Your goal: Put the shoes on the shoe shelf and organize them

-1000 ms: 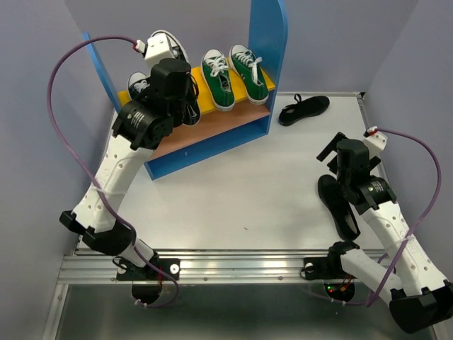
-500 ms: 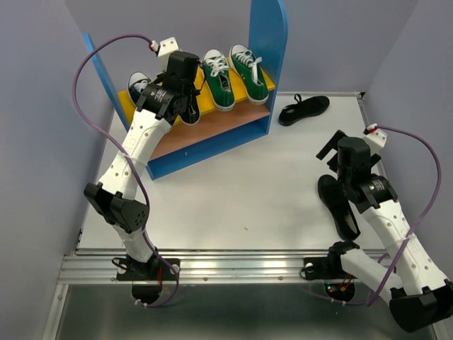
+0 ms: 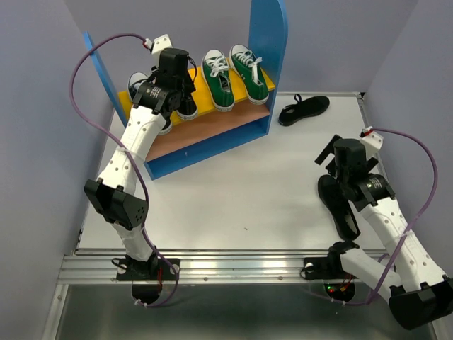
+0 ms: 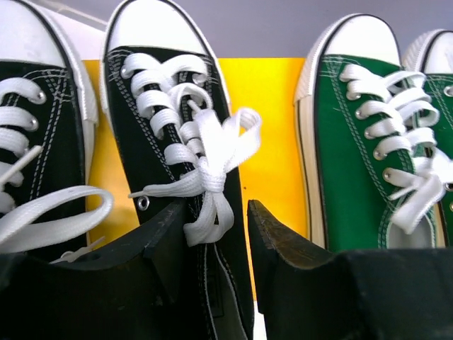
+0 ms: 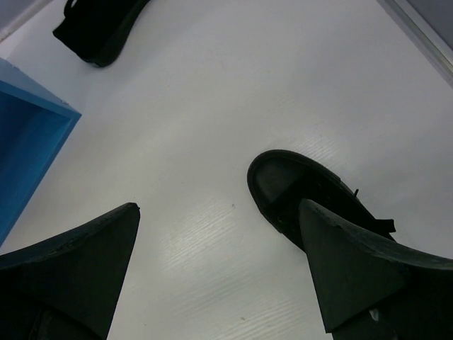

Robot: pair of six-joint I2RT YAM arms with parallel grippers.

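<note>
Change: our left claw [image 4: 216,209] has just loosened, jaws parted astride the black sneaker [image 4: 163,106].
Sneaker: standing on the shelf's yellow board [image 4: 272,142].
Right claw [image 5: 219,207]: fully spread, empty, over an all-black shoe [image 5: 297,191].
Meaning: we judge four shelved, two remaining.

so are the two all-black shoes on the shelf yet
No, the far all-black shoe lies on the table beside the shoe shelf, and the near all-black shoe lies near its right edge.
</note>
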